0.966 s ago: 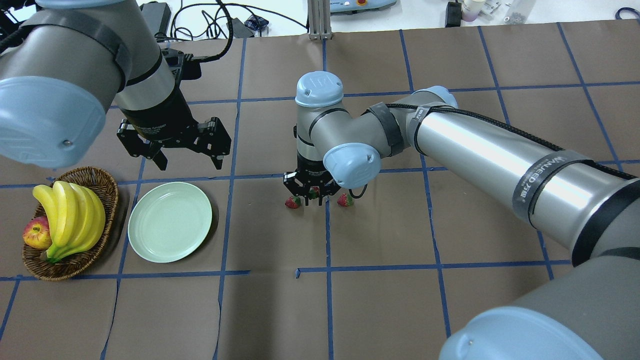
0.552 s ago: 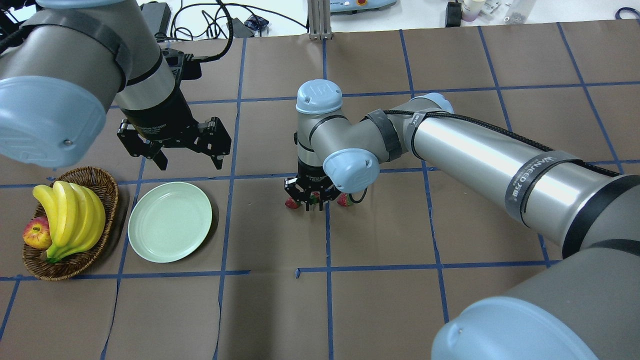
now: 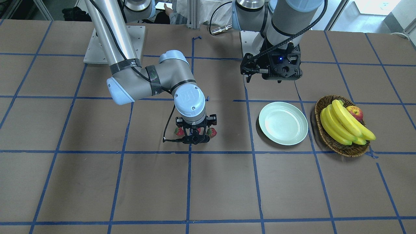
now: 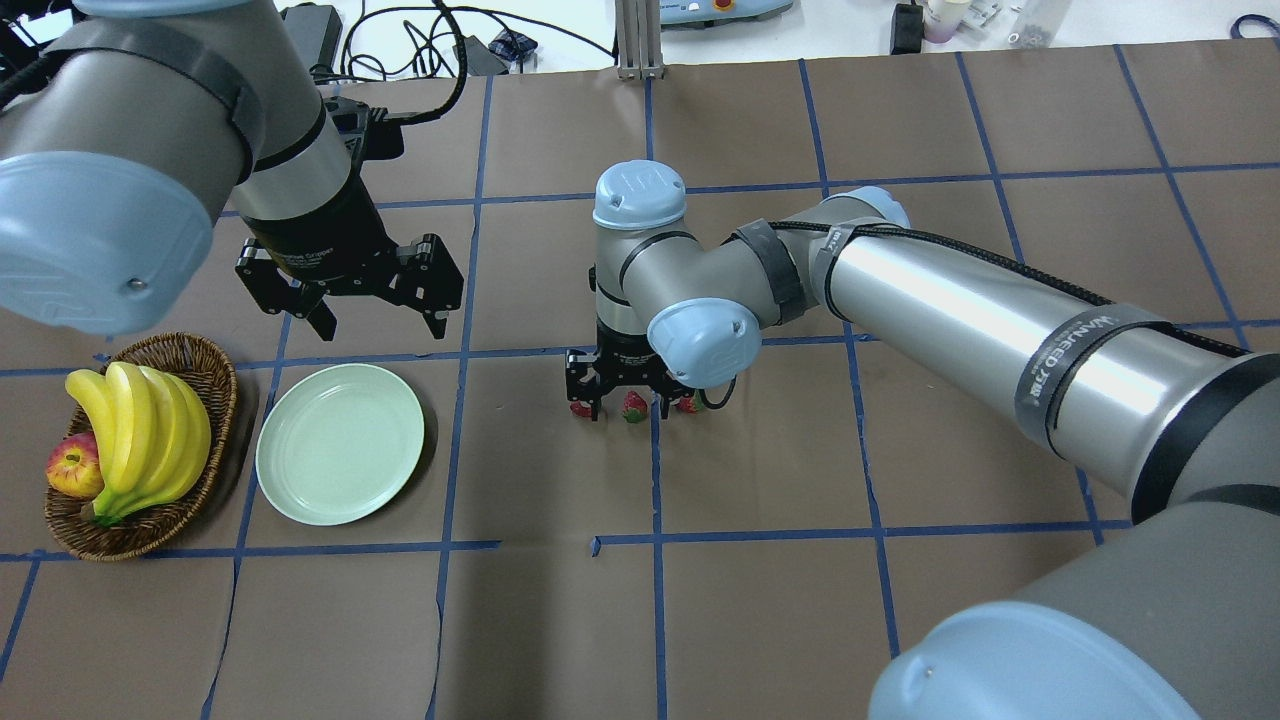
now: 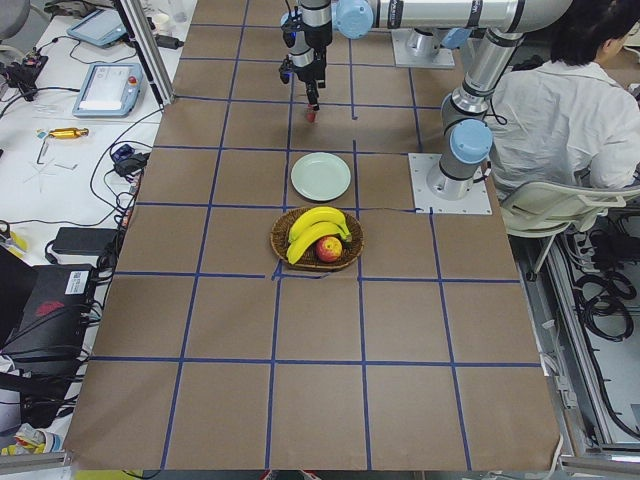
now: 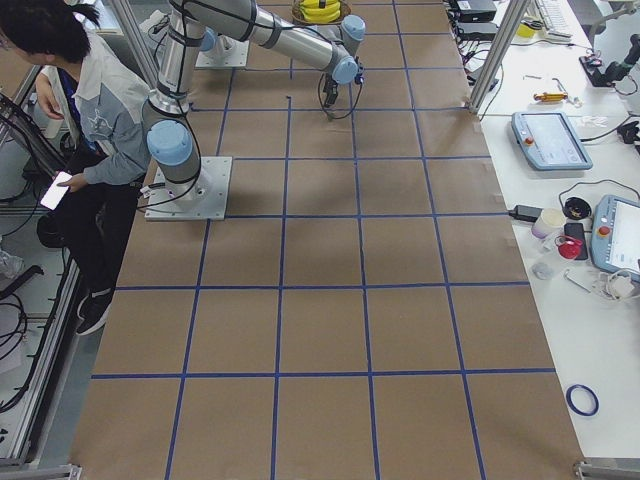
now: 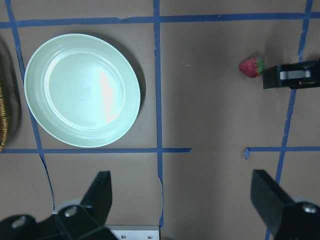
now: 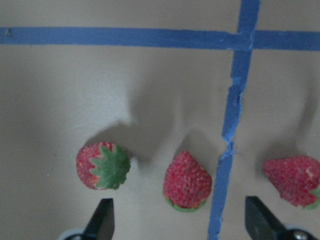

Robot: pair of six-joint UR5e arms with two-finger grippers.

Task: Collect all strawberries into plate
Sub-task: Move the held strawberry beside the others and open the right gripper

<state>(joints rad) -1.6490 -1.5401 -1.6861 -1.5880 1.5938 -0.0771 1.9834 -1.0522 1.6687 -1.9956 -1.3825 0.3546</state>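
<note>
Three strawberries lie in a row on the brown table: left (image 4: pixel 581 408), middle (image 4: pixel 634 406) and right (image 4: pixel 688 404). My right gripper (image 4: pixel 628 408) is open and low over them, its fingers straddling the middle strawberry (image 8: pixel 187 181) without touching it. The left strawberry (image 8: pixel 102 166) and right strawberry (image 8: pixel 292 180) lie outside the fingers. The mint-green plate (image 4: pixel 340 443) is empty, left of the strawberries. My left gripper (image 4: pixel 380 322) hangs open and empty above the table just beyond the plate (image 7: pixel 82 90).
A wicker basket (image 4: pixel 215 400) with bananas (image 4: pixel 140 440) and an apple (image 4: pixel 72 468) stands left of the plate. Blue tape lines cross the table. A person (image 5: pixel 570 110) sits behind the robot's base.
My right gripper has opened around the middle strawberry, still low over the table. The left arm, plate and basket have not moved.
</note>
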